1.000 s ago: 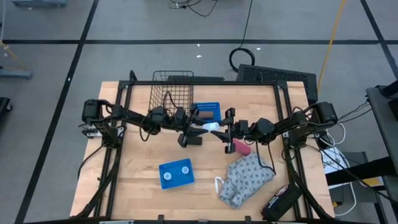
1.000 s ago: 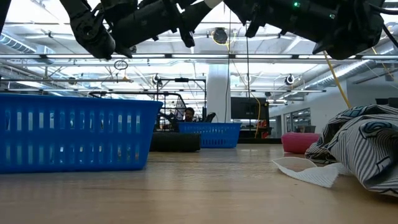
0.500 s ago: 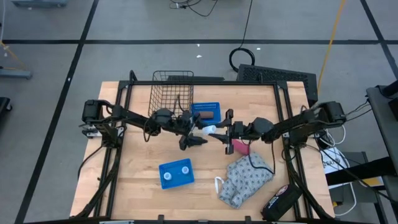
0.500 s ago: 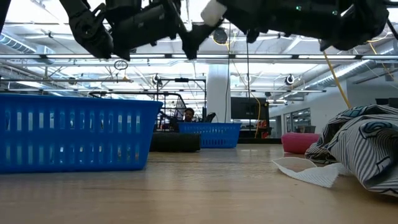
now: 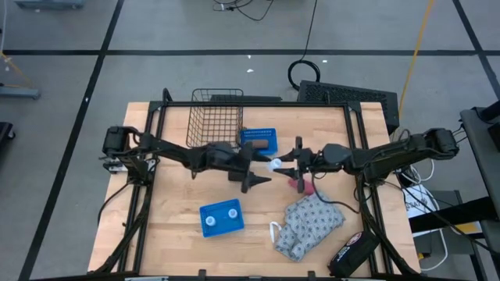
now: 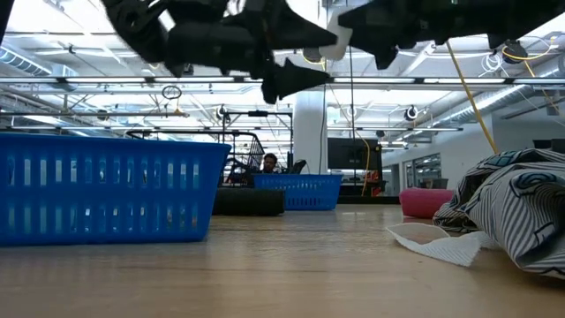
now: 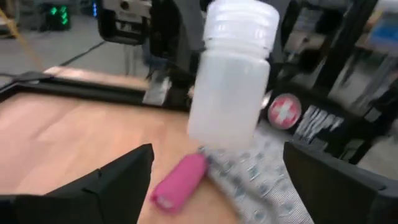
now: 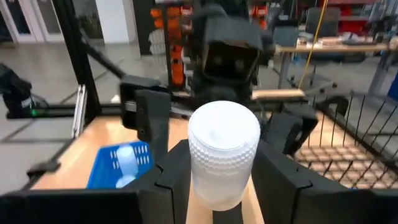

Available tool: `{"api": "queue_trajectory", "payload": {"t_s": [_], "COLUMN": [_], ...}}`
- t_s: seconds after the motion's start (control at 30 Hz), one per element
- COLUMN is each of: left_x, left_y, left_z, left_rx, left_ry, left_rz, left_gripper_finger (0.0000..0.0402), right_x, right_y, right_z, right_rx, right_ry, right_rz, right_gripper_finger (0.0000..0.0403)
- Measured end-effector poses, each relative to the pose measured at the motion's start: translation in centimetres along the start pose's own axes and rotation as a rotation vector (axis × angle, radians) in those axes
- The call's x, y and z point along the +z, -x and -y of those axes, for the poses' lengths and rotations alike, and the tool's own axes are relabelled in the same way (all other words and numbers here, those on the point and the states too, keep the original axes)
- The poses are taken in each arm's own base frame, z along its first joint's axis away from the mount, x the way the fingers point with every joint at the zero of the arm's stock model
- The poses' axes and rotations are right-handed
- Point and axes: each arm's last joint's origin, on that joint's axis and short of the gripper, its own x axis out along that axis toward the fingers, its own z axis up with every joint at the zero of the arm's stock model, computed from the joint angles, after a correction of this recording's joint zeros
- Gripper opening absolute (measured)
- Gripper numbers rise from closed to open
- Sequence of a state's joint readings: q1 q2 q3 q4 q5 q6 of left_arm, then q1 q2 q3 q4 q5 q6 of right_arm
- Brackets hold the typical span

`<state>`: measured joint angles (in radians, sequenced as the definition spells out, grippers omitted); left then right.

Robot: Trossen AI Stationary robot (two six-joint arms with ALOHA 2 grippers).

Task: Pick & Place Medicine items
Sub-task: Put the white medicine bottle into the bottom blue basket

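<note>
Above your wooden table (image 5: pixel 172 195), mid-air at centre, your right gripper (image 5: pixel 286 162) clamps the white bottle (image 5: pixel 275 164); your left gripper (image 5: pixel 255 167) stands spread wide, released, beside it.

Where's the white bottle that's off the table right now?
In the high view the white bottle is over the table's middle, held in the right hand, with the open left hand just beside it and the pink block below.

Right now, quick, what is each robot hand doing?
Left gripper: open, holding nothing.
Right gripper: shut on a white bottle, up above the table.
</note>
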<state>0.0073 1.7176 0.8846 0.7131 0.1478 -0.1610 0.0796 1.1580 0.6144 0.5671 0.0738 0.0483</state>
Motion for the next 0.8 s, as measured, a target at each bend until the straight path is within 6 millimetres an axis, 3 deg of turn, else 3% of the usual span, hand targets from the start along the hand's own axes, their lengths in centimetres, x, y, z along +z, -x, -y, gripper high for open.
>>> {"api": "queue_trajectory", "payload": {"t_s": [0.23, 0.8], "left_x": [2.4, 2.5], "left_y": [-1.7, -1.7], "left_z": [1.6, 1.8], "left_rx": [0.118, 0.125], "left_ry": [-0.175, -0.16], "left_rz": [-0.12, -0.117], "left_gripper_finger": [0.0335, 0.0228], "right_x": [-0.9, -0.6], "right_y": [0.0, 0.0], "right_z": [0.0, -0.2], "right_rx": [-0.006, 0.073], "right_ry": [-0.007, -0.043], "right_rz": [-0.091, -0.061], "right_gripper_finger": [0.0124, 0.0124]}}
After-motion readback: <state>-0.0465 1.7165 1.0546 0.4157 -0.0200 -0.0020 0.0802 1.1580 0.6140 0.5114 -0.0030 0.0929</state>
